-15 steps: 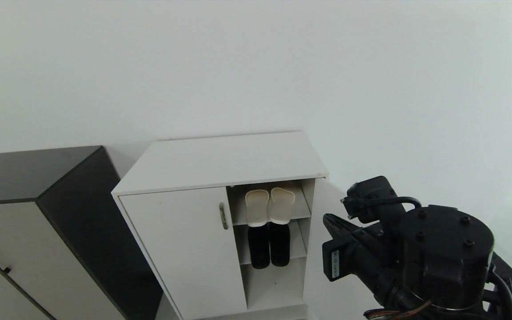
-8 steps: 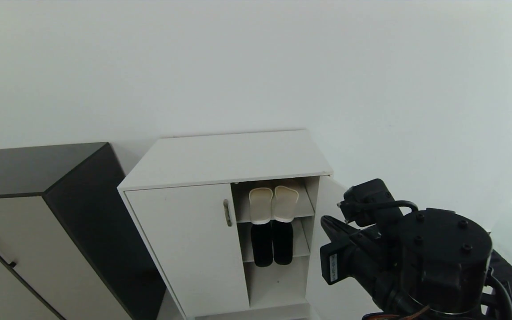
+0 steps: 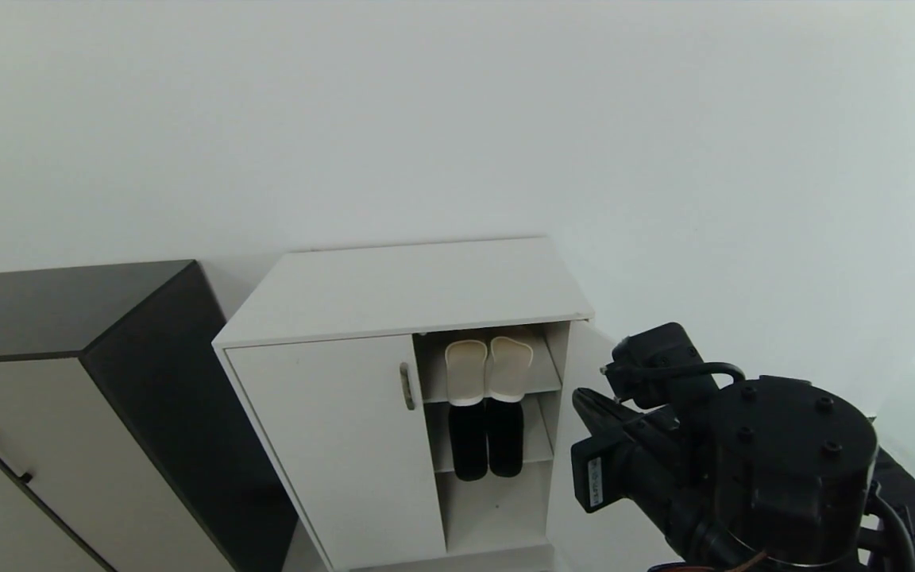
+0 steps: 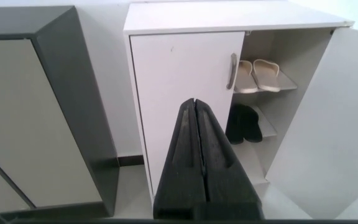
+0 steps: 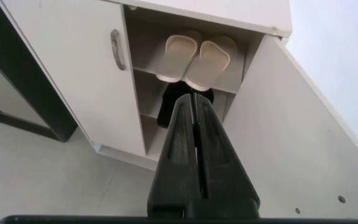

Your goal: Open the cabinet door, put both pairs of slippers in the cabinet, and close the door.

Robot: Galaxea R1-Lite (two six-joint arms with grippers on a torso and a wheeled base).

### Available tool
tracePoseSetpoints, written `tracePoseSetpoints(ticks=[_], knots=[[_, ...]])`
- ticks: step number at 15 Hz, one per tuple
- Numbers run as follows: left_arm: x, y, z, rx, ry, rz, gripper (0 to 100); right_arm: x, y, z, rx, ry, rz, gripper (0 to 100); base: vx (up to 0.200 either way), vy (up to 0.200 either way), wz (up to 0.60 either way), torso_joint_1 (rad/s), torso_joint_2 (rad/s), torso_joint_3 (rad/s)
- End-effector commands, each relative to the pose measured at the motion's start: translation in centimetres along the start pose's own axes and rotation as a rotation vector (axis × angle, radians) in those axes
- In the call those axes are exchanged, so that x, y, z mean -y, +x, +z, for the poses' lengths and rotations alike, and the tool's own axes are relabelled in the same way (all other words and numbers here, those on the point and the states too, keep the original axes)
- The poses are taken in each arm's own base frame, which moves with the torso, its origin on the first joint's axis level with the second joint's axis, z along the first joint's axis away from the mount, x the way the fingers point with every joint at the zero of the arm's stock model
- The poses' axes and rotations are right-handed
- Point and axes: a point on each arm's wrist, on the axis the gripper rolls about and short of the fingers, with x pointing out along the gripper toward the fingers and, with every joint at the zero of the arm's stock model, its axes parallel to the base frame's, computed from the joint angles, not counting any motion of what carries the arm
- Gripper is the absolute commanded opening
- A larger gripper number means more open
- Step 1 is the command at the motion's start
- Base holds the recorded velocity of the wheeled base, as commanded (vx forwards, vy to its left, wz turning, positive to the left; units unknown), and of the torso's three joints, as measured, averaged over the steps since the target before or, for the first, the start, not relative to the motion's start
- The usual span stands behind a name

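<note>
The white cabinet (image 3: 402,290) stands against the wall with its left door (image 3: 338,445) closed and its right door (image 5: 291,143) swung open. A cream pair of slippers (image 3: 487,369) lies on the top shelf, and a black pair (image 3: 485,438) on the shelf below. Both pairs also appear in the left wrist view, cream slippers (image 4: 263,74) above black slippers (image 4: 243,122). My right gripper (image 5: 193,99) is shut and empty, in front of the open compartment and apart from the cream slippers (image 5: 194,56). My left gripper (image 4: 194,104) is shut and empty, facing the closed left door (image 4: 185,87).
A dark cabinet (image 3: 68,318) with pale door fronts stands to the left of the white one. A metal handle (image 3: 407,386) sits on the closed door's inner edge. My right arm (image 3: 743,461) is at the lower right, beside the open door. Bare floor (image 5: 55,180) lies in front.
The whole head picture has shifted a little, so the camera moved. The cabinet, the slippers and the door look unchanged.
</note>
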Motion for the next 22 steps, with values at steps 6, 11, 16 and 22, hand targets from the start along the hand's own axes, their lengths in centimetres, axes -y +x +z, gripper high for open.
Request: tracePoseSetpoints(ticks=[6,11,16,22], knots=[[0.0,0.0,0.0,-0.001,0.000,0.000,0,0.1,0.0,-0.1,-0.003,-0.006,-0.003,0,0.000,0.000,-0.10,0.121,-0.28,-0.149],[0.0,0.0,0.0,-0.001,-0.002,0.002,0,2.0,2.1,-0.2,-0.015,-0.011,-0.097,0,0.000,0.000,-0.12,0.003,0.00,-0.002],[0.0,0.0,0.0,-0.001,-0.002,0.002,0,5.6,5.4,1.8,-0.063,0.057,-0.250,0,-0.080,0.000,0.00,0.002,0.00,0.001],[0.0,0.0,0.0,-0.001,-0.002,0.002,0,10.1,10.7,0.9,-0.126,0.100,-0.430,0,-0.033,0.000,0.00,0.001,0.00,-0.001]])
